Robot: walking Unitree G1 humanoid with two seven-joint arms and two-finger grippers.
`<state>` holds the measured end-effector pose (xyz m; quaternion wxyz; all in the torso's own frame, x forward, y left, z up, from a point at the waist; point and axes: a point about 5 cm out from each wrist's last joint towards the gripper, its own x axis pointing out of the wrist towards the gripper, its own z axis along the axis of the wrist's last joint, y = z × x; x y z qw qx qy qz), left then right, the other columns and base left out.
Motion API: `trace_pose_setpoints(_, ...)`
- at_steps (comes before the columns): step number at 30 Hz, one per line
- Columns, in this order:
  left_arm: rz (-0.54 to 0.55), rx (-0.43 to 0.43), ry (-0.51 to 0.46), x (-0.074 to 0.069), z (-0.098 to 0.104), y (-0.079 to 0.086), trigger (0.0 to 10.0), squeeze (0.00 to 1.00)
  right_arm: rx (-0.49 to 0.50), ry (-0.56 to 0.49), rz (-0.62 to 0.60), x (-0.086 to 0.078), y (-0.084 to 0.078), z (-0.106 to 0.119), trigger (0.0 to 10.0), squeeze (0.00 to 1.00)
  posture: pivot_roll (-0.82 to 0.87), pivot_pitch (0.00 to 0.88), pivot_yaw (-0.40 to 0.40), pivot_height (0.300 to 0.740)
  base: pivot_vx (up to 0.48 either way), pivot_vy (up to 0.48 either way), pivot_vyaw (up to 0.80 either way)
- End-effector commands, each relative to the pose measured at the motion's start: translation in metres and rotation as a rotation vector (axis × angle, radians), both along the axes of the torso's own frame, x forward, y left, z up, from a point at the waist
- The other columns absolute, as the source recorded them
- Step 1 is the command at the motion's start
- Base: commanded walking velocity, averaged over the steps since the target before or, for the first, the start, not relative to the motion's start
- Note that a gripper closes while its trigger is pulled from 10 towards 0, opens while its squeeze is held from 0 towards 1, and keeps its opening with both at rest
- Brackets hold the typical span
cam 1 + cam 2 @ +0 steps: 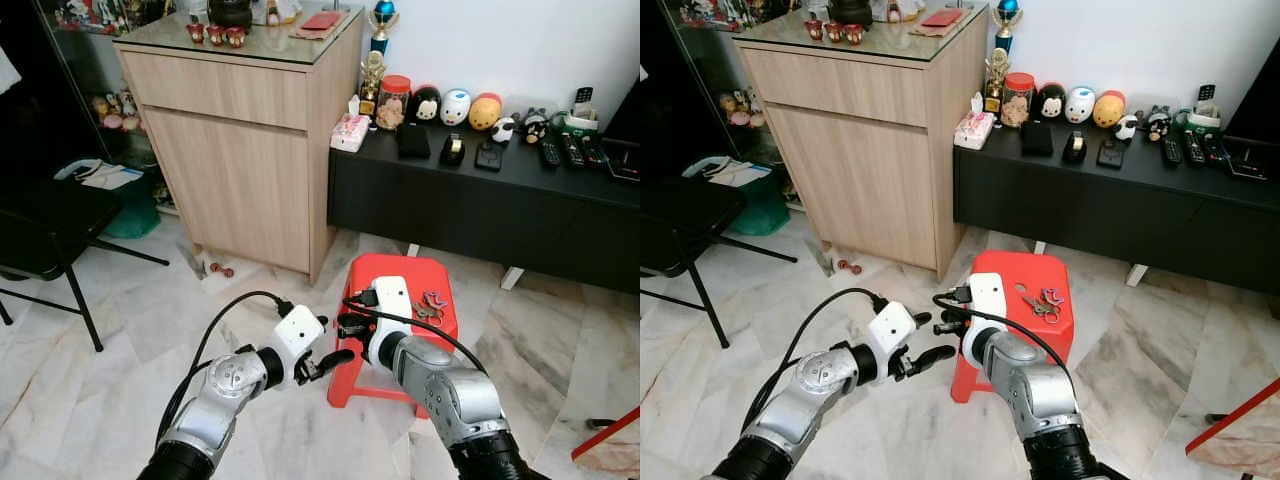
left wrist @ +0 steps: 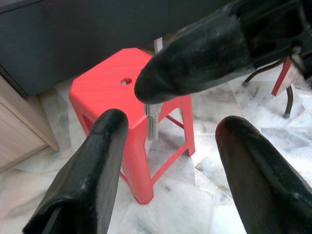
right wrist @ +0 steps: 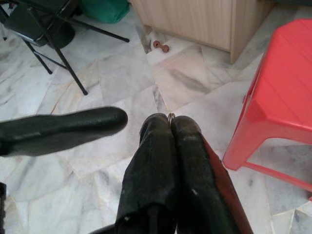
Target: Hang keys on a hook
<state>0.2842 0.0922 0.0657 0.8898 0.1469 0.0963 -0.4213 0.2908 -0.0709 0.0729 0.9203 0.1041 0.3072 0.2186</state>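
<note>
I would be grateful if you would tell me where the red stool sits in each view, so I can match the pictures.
Left eye view: red stool at centre, before the black unit.
Right eye view: centre, same spot.
Left wrist view: ahead on the marble floor.
Right wrist view: off to one side.
Shared landmark: wooden cabinet.

glossy red plastic stool [image 1: 395, 275]; polished, seemingly marble floor [image 1: 120, 370].

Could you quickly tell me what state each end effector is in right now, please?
Left end effector: open, holding nothing.
Right end effector: closed on a small metal ring, probably a key ring.
</note>
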Motion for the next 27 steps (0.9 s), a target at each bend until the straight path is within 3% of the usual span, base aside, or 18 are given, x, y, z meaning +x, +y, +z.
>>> trace_pose_setpoints(1, -0.001, -0.007, -0.015, 0.003, 0.003, -0.001, 10.0, 0.00, 0.027, -0.020, 0.002, 0.000, 0.002, 0.007, 10.0, 0.00, -0.03, 0.000, -0.043, 0.740, 0.000, 0.000, 0.00)
trace_pose_setpoints(9, -0.018, 0.008, -0.024, 0.002, 0.002, -0.007, 10.0, 0.00, 0.044, -0.031, 0.013, -0.001, 0.005, 0.011, 10.0, 0.00, -0.03, 0.000, -0.044, 0.740, 0.000, 0.000, 0.00)
trace_pose_setpoints(27, 0.054, -0.040, -0.006, 0.007, 0.002, -0.007, 10.0, 0.00, 0.071, -0.040, 0.064, -0.006, 0.014, 0.018, 10.0, 0.00, -0.04, 0.000, -0.043, 0.740, 0.000, 0.000, 0.00)
